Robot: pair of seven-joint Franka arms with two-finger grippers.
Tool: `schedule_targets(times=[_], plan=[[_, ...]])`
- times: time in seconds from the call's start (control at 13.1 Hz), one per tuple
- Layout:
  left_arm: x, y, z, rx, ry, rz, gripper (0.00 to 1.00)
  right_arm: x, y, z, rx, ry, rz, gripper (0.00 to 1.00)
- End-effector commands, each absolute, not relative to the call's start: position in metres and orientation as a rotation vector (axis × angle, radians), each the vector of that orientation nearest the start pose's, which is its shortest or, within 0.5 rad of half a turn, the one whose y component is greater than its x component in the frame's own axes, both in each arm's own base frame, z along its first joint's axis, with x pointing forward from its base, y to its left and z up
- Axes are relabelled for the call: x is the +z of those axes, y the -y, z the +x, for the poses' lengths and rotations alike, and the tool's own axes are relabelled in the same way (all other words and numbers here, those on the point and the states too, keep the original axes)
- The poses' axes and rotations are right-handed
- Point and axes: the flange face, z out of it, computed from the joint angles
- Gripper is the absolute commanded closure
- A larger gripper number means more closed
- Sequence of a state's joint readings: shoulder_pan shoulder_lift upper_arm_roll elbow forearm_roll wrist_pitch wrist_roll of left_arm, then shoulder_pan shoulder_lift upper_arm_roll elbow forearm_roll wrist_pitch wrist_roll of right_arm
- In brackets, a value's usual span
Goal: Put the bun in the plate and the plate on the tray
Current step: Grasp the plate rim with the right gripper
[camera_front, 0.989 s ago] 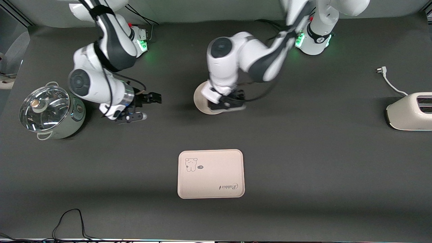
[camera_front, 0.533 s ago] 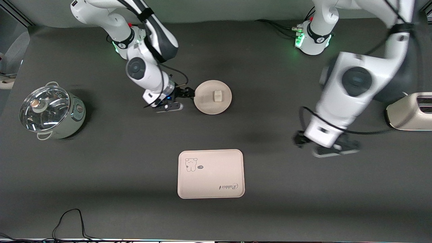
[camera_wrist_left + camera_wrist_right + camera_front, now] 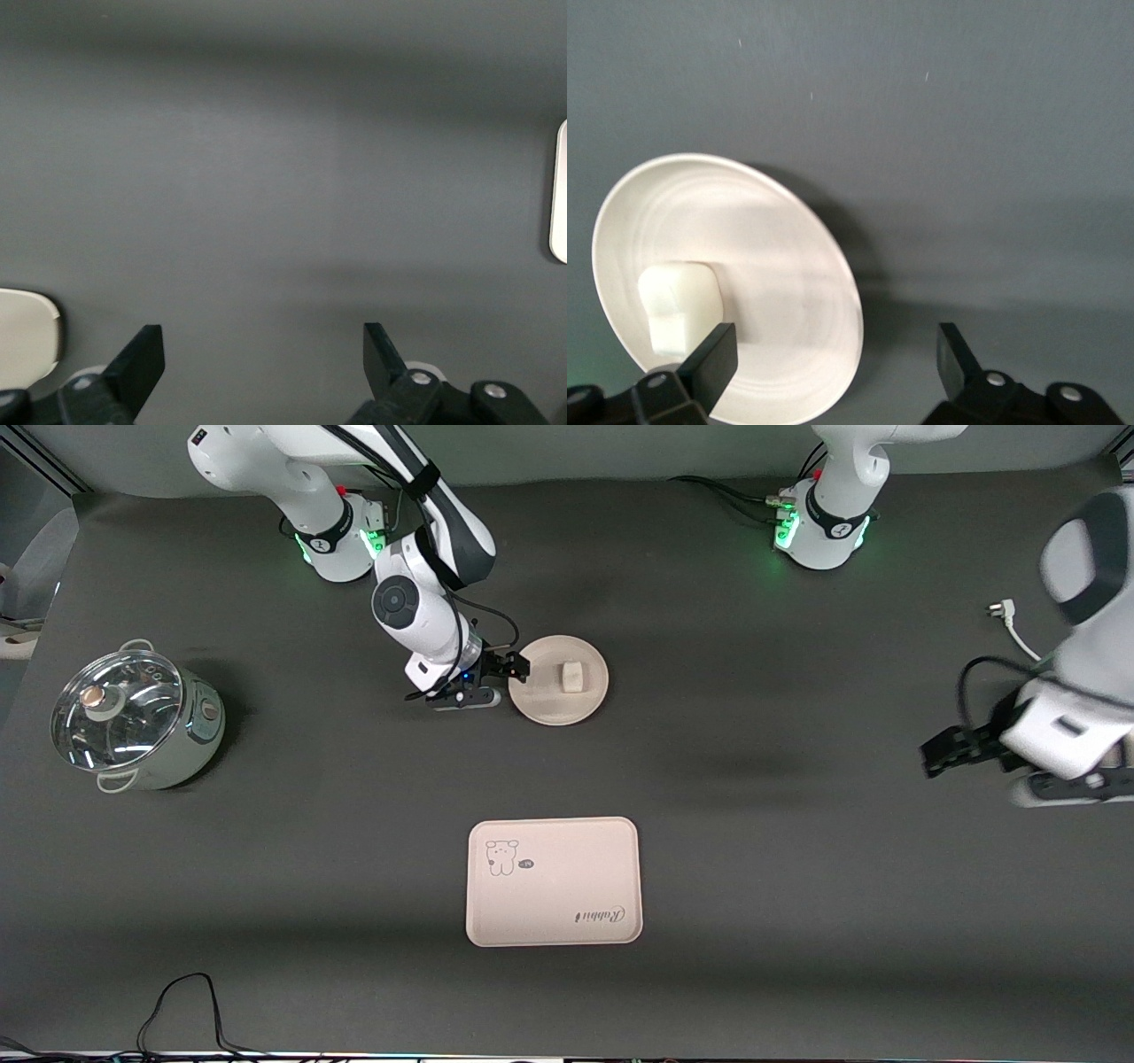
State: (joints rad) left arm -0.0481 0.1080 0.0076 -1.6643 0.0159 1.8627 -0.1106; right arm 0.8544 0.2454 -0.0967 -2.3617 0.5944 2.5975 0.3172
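The bun (image 3: 572, 676) lies in the round plate (image 3: 549, 700), which sits on the table nearer the robots' bases than the tray (image 3: 554, 881). My right gripper (image 3: 508, 682) is open at the plate's edge on the right arm's side. In the right wrist view the gripper (image 3: 833, 359) straddles the rim: one finger is over the plate (image 3: 780, 292) beside the bun (image 3: 678, 305), the other over the bare table. My left gripper (image 3: 932, 760) is open and empty over the left arm's end of the table; it also shows in the left wrist view (image 3: 263, 354).
A lidded cream-white pot (image 3: 133, 717) stands at the right arm's end of the table. A white plug and cable (image 3: 1005, 613) lie at the left arm's end. The left arm covers the toaster there. A black cable (image 3: 177, 1001) lies at the near edge.
The left arm left the bun in the plate and swung away to its own end of the table. The right gripper moved from near the pot to the plate's rim.
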Motion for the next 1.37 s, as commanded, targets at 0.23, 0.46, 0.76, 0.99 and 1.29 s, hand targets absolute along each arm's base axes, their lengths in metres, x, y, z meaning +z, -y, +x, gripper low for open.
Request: schedule_targets(times=[0.23,0.46,0.76,0.99,1.29], plan=[[0.602,0.025,0.577,-0.090,0.055,-3.127,0.00,0.186,-0.359,0.345,0.145,-0.145,-2.903,0.07],[0.587,0.025,0.579,-0.092,0.052,-3.129,0.00,0.174,-0.357,0.344,0.132,-0.150,-2.921,0.22],[0.578,0.024,0.574,-0.064,0.049,-3.128,0.00,0.175,-0.356,0.345,0.135,-0.202,-2.904,0.95],[0.579,0.015,0.571,-0.061,0.076,-3.129,0.00,0.176,-0.361,0.340,0.145,-0.232,-2.886,1.00],[0.587,0.011,0.564,-0.068,0.093,-3.126,0.00,0.190,-0.364,0.343,0.140,-0.250,-2.854,1.00]])
